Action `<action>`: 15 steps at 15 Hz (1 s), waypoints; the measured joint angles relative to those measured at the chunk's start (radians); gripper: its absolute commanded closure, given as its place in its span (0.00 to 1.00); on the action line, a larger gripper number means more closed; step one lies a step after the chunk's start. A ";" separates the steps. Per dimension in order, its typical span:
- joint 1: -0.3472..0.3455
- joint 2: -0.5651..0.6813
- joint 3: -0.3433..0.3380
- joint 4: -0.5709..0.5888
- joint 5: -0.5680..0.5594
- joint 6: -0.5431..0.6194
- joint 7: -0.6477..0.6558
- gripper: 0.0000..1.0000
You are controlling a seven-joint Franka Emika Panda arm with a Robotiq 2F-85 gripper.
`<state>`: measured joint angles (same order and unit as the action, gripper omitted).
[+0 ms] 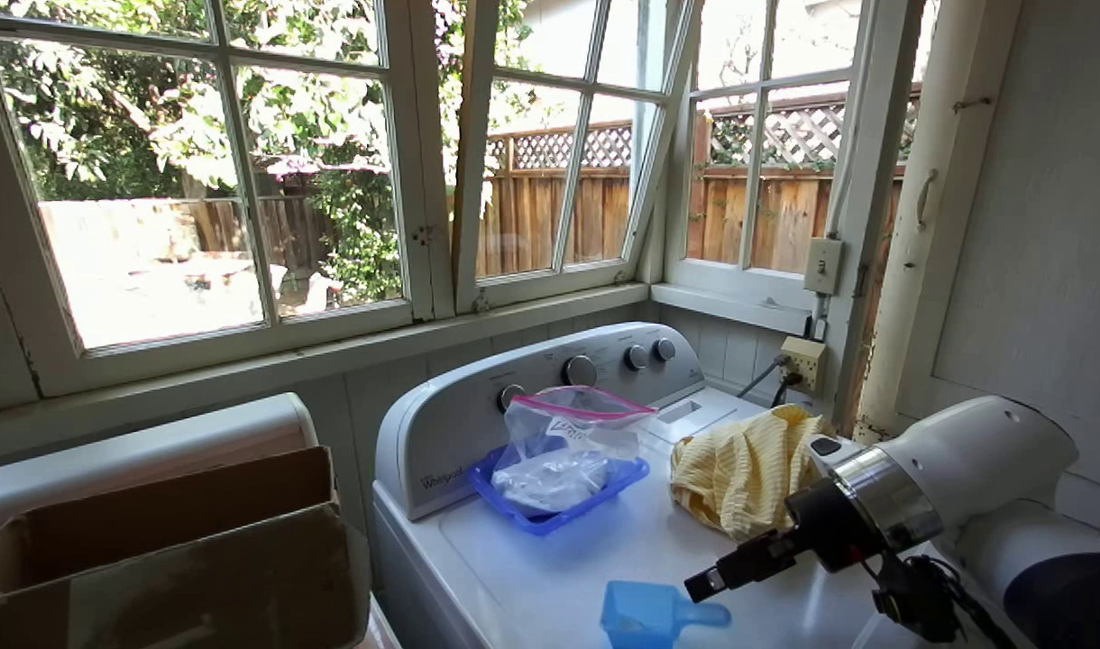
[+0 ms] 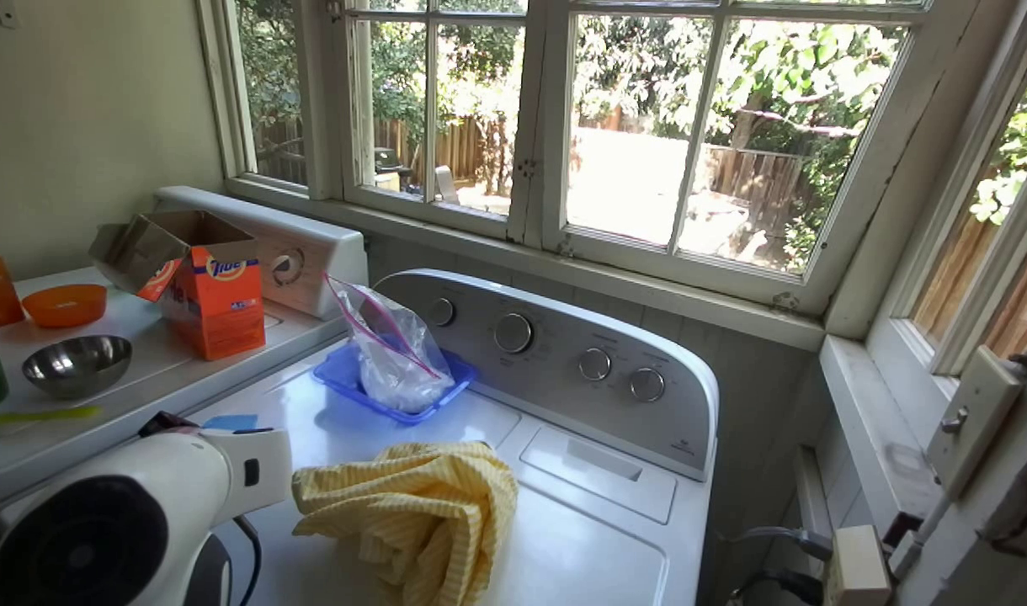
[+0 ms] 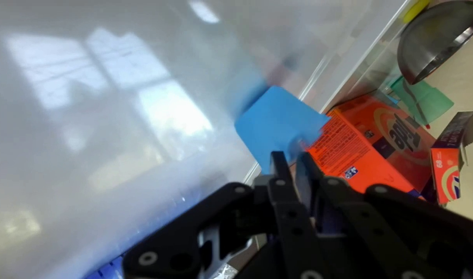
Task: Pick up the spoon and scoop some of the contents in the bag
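Observation:
The spoon is a translucent blue scoop (image 1: 642,611) with a short handle, low over the white washer top. It also shows in the wrist view (image 3: 275,122) just beyond the fingertips, and partly behind the arm in an exterior view (image 2: 231,422). My gripper (image 1: 701,586) is at the handle. In the wrist view the fingers (image 3: 290,155) are close together with a narrow gap, just above the handle, which they partly hide. A clear zip bag (image 1: 559,473) with white contents stands open in a blue tray (image 1: 543,525). Bag (image 2: 400,370) and tray (image 2: 387,412) show in both exterior views.
A yellow striped cloth (image 1: 744,469) lies on the washer beside the arm. On the neighbouring machine stand an orange Tide box (image 2: 219,303), a metal bowl (image 2: 77,367) and an orange bowl (image 2: 65,305). The washer's control panel (image 2: 556,362) rises behind the tray.

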<state>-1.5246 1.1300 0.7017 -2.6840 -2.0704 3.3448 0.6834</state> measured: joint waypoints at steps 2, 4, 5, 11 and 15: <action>0.002 0.000 -0.003 0.001 0.000 0.000 0.000 0.39; 0.003 0.000 -0.005 0.004 0.000 0.000 0.000 0.24; 0.003 0.000 -0.005 0.004 0.000 -0.001 0.000 0.17; -0.011 -0.066 0.114 -0.045 0.028 -0.008 0.025 0.00; 0.060 -0.227 0.347 -0.082 0.054 -0.012 0.220 0.00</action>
<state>-1.4641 0.9031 1.0485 -2.7658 -2.0169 3.3332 0.9035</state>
